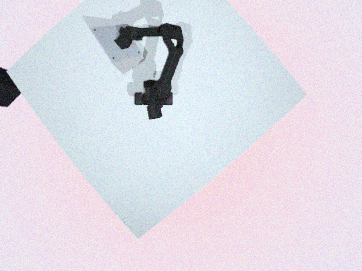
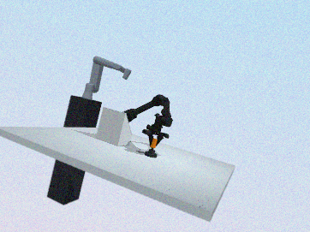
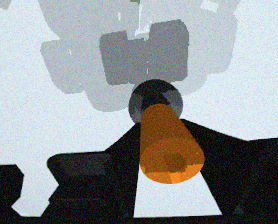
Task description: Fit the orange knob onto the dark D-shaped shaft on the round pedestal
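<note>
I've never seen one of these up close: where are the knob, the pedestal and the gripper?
knob (image 3: 167,145): wrist view, on its orange side.
pedestal (image 3: 140,100): wrist view, on its dark round rim.
gripper (image 2: 154,139): exterior view, between its fingertips.
</note>
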Controlling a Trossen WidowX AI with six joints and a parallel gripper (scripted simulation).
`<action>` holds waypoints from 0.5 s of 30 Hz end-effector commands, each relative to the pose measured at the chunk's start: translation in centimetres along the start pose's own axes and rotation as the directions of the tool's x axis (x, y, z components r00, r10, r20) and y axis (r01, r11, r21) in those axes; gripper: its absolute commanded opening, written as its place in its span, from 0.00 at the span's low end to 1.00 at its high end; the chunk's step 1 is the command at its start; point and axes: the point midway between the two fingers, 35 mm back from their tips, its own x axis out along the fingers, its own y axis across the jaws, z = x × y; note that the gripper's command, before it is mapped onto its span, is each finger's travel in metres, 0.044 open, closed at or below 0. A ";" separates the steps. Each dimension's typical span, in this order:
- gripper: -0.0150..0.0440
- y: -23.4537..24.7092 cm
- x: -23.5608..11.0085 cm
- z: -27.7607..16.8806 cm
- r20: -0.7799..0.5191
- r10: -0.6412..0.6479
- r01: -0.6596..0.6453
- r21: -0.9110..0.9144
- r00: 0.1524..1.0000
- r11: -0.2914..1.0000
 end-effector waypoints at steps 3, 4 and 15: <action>0.25 -0.2 -0.2 -0.1 -0.004 -0.001 0.001 -0.005 1.000 1.000; 0.25 -0.2 -0.1 -0.1 -0.004 -0.001 0.001 -0.005 1.000 1.000; 0.25 -0.1 0.1 -0.1 -0.004 -0.001 0.001 -0.005 1.000 1.000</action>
